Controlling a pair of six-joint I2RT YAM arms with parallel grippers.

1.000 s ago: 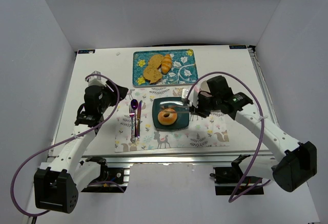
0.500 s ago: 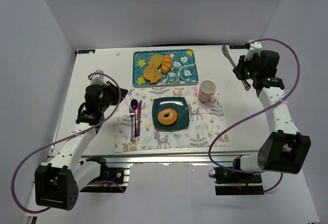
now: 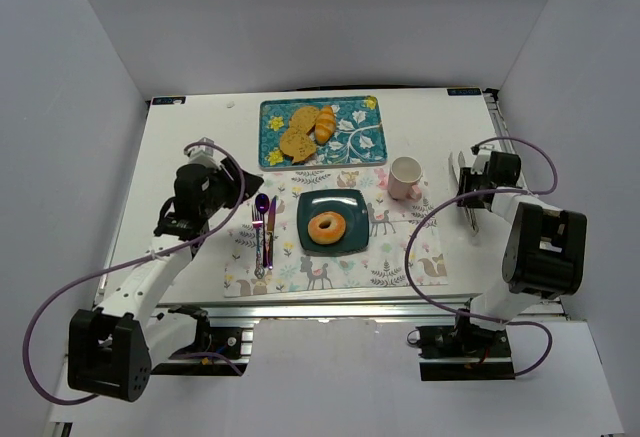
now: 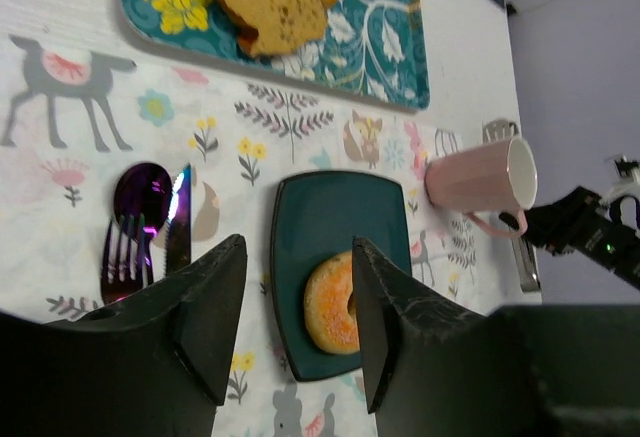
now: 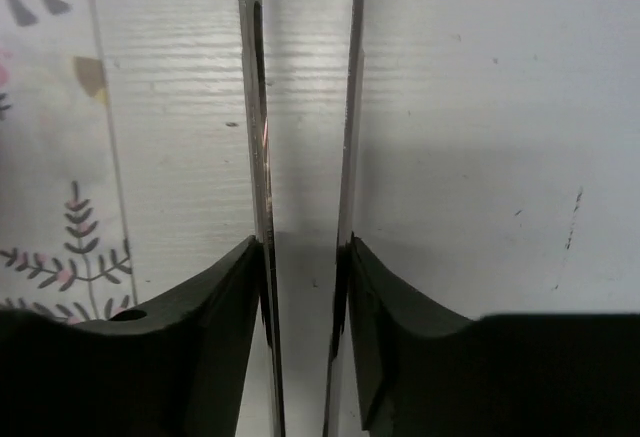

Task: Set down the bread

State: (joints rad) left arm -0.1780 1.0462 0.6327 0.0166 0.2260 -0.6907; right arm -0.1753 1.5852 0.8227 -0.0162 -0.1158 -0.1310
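As the bread (image 3: 327, 227) lies flat in the middle of the plate (image 3: 306, 205) in the top view, touched by neither arm, I judge the placing done, and only releasing the tongs and moving the arms away is left. The left end effector (image 3: 232, 179) hangs near the far left corner of the mat (image 3: 400, 267), with bare surface (image 3: 180, 117) open on its left. The right end effector (image 3: 470, 189) is low near the right edge, beyond the cup (image 3: 405, 177). In the left wrist view the fingers (image 4: 215, 307) stand wide apart and hold nothing. The bread sits well inside the plate rim, and the cutlery (image 4: 150, 227) is close beside the plate. In the right wrist view the fingers (image 5: 215, 307) lie against both arms of the tongs (image 5: 255, 107), so it seems to grip them over bare surface.
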